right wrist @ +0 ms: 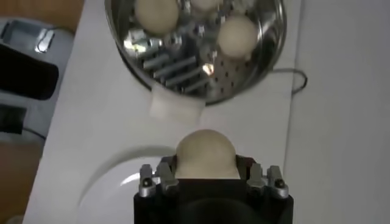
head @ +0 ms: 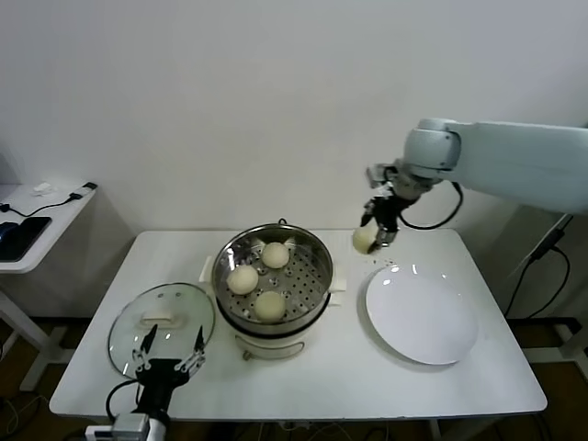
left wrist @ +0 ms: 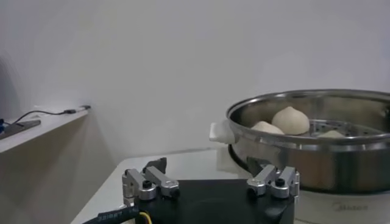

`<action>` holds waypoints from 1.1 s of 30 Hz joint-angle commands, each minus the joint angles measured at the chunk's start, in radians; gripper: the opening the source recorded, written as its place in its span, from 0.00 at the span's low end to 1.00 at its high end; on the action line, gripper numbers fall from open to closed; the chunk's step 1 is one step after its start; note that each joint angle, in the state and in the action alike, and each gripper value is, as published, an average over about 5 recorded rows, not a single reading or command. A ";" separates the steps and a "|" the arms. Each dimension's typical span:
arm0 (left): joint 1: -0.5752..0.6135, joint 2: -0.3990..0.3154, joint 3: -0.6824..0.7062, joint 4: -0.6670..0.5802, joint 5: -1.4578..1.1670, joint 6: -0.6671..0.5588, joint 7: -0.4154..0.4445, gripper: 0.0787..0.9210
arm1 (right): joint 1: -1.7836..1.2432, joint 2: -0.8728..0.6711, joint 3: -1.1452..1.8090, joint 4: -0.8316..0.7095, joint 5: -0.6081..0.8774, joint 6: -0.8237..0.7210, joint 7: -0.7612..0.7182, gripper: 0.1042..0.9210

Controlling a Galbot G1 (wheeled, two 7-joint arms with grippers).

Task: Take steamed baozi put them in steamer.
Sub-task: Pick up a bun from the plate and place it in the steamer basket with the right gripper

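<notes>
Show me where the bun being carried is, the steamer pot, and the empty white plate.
carried baozi (head: 364, 240), head view, on its rounded side beside the right gripper (head: 378, 241).
steamer (head: 224, 260), head view, on its shiny left rim.
white plate (head: 423, 317), head view, on its bare middle.

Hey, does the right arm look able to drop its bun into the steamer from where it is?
Probably yes. The right end effector holds a bun just beside the steamer, whose top is open with free tray space; the lid lies aside.

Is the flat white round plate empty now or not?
Empty: the flat white round plate is bare; the right gripper holds a cream-white bun above the table.
</notes>
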 commanded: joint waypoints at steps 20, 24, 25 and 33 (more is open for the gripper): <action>-0.018 0.015 -0.007 0.026 -0.030 0.008 0.003 0.88 | -0.293 0.319 0.043 -0.155 0.041 -0.115 0.139 0.66; -0.022 0.016 -0.007 0.030 -0.032 0.009 0.004 0.88 | -0.308 0.313 0.052 -0.160 0.028 -0.117 0.143 0.66; -0.022 0.016 -0.007 0.030 -0.032 0.009 0.004 0.88 | -0.309 0.311 0.053 -0.161 0.025 -0.116 0.144 0.66; -0.013 0.017 -0.013 0.025 -0.034 0.007 0.004 0.88 | -0.277 0.280 0.088 -0.153 0.044 -0.056 0.097 0.72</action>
